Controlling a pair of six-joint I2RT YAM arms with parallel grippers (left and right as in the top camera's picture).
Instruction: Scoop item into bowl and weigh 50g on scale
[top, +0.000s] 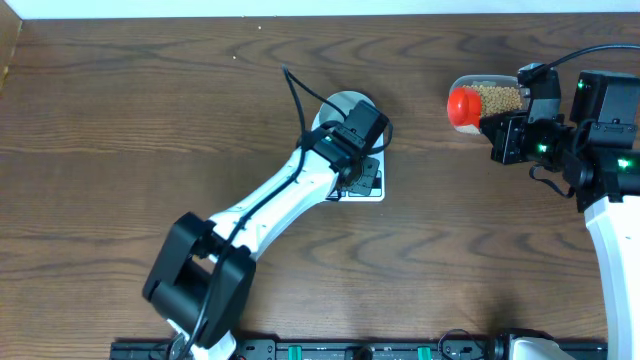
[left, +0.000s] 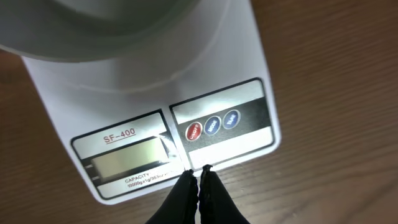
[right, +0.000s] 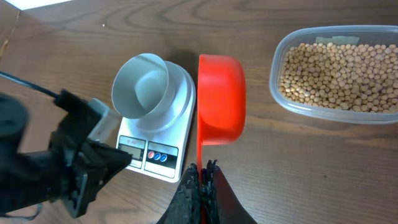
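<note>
The pale bowl stands empty on the white scale. In the left wrist view the bowl is at the top and the scale shows its grey display and red and blue buttons. My left gripper is shut and empty, its tips at the scale's front edge just below the buttons; overhead, it covers the scale. My right gripper is shut on the handle of a red scoop, held between the scale and the tub. The beans lie in a clear tub.
Overhead, the clear tub sits at the far right with the red scoop at its left end. The left arm reaches diagonally from the front edge to the scale. The table is brown wood.
</note>
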